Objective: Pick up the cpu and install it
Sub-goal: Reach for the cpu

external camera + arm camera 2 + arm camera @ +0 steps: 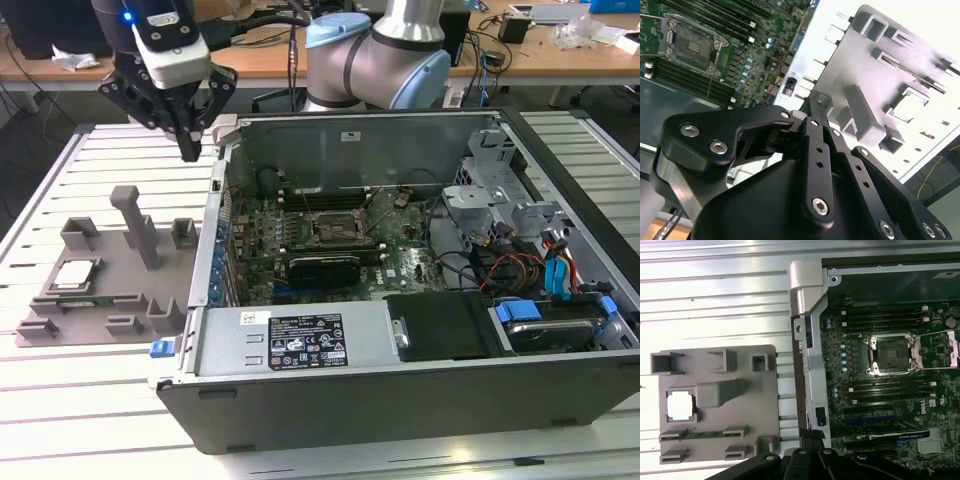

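While it hangs in the air with its tips pointing down, the gripper has its fingers drawn narrow, tips close together, with nothing between them. It sits above the upper edge of the open computer case, at the case wall on the exterior view's left, clear of everything beneath it. The robot arm rises behind the case, off to the exterior view's right of the gripper.

Below the gripper and away from the case lies the grey plastic fixture, flat on the white slatted table, touching nothing inside the case. The cpu rests in a square recess of that fixture, well apart from the gripper; in the first wrist view the cpu shows as a bright square just beside a raised grey block.

On the gripper's other side, inside the case, the motherboard socket lies open, and the first wrist view shows its dark square bed bare, with the metal load plate swung off to one side. Dark memory slots run along both sides of the socket.
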Tool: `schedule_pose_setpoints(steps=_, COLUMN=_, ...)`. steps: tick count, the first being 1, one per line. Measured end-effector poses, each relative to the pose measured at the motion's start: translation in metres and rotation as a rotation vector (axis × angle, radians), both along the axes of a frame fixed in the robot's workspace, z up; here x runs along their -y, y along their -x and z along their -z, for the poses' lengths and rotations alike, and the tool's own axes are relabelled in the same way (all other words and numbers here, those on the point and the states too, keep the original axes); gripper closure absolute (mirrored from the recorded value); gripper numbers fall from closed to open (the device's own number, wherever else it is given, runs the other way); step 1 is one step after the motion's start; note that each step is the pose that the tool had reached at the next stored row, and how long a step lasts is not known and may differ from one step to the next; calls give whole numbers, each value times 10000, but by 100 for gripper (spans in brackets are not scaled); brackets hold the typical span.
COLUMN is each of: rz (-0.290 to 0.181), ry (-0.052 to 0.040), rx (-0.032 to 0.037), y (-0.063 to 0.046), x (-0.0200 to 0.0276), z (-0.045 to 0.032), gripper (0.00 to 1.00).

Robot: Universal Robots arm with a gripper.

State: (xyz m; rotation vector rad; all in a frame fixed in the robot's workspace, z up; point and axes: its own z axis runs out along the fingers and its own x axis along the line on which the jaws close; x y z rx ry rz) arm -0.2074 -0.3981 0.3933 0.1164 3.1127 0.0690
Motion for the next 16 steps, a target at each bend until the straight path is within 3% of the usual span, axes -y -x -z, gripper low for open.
schedule_pose_setpoints(steps=16, rz=0, ry=0, rx=13, y=403, x=-2, z=0, gripper=89)
